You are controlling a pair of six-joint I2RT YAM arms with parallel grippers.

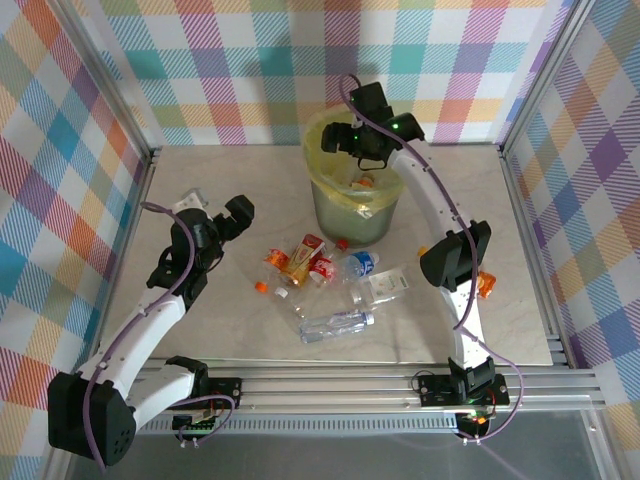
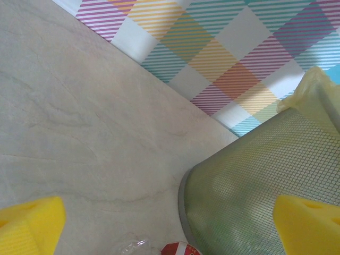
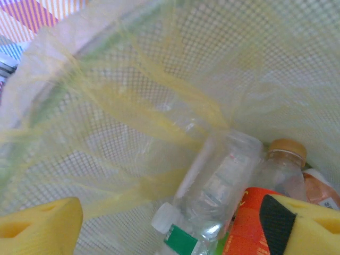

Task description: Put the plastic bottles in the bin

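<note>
— Where to look for the right gripper (image 1: pixel 350 140)?
— Right above the mouth of the bin (image 1: pixel 352 218), fingers spread wide, gripping nothing. Underneath, inside the yellow bag (image 3: pixel 133 106): a clear bottle (image 3: pixel 215 186), a tan-capped bottle (image 3: pixel 284 156) and a red label (image 3: pixel 249 226).
— And the left gripper (image 1: pixel 215 212)?
— Above the table (image 1: pixel 200 320), left of the bin. Likewise wide open and empty, yellow pads (image 2: pixel 29 226) far apart, with the bin's mesh wall behind the right-hand pad.
— Anything outside the bin?
— Plastic bottles (image 1: pixel 320 272) clustered just in front of it. Nearest the arms, a long clear bottle (image 1: pixel 337 323) on its side. Beside the right arm, well apart from the cluster, an orange bottle (image 1: pixel 486 286).
</note>
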